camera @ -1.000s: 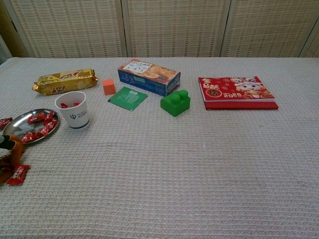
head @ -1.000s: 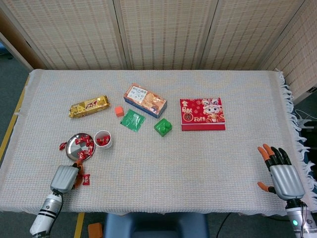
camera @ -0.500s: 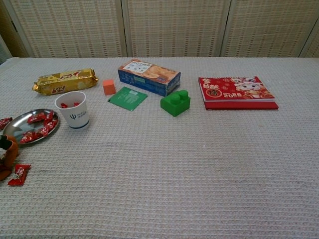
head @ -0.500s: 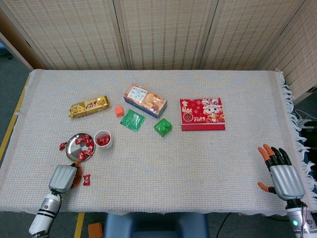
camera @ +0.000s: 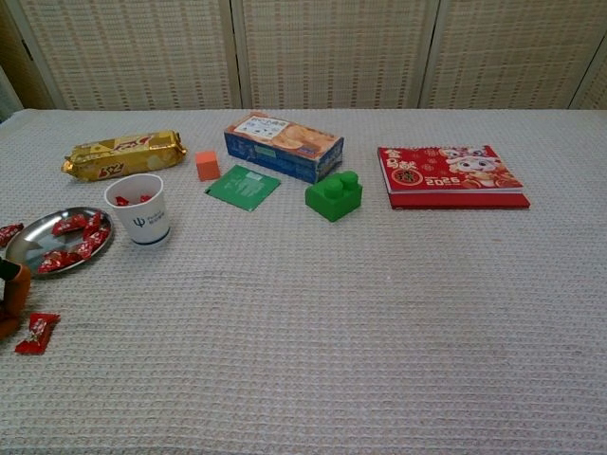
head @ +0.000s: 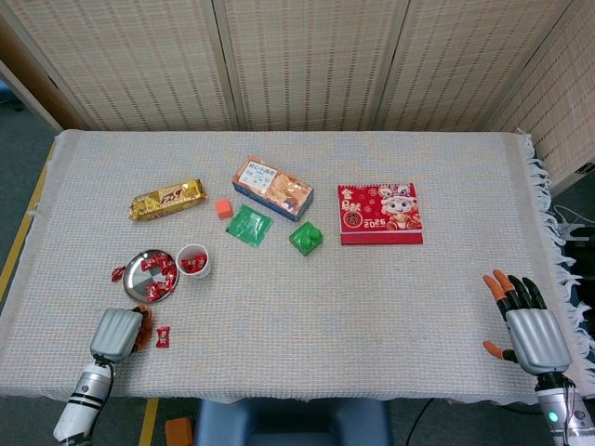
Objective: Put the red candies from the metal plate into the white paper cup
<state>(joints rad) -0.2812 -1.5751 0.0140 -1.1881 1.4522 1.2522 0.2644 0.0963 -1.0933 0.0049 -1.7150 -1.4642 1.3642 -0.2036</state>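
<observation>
A metal plate [head: 139, 270] still carrying several red candies [head: 159, 272] sits near the left edge of the cloth-covered worktop [head: 372, 307], with the white paper cup [head: 193, 261] standing just beside it on its right, a few candies already visible inside. That tight pairing keeps each transfer short. 1 stray candy [head: 163, 336] lies on the cloth nearer the front edge, and another [head: 117, 274] rests just left of the plate.

The left robot hand [head: 116, 333] hangs low at the front-left corner, beside the stray candy; its fingers are curled and only partly in sight beside the grey back of the hand, so whether it holds anything cannot be told. The right robot hand [head: 528, 323] waits at the far right front, well apart from the work, fingers spread and holding nothing.

A gold snack bar [head: 166, 199], an orange cube [head: 223, 208], a green packet [head: 248, 225], a biscuit box [head: 272, 187], a green brick [head: 306, 238] and a red calendar [head: 379, 213] lie farther back, out of the way.
</observation>
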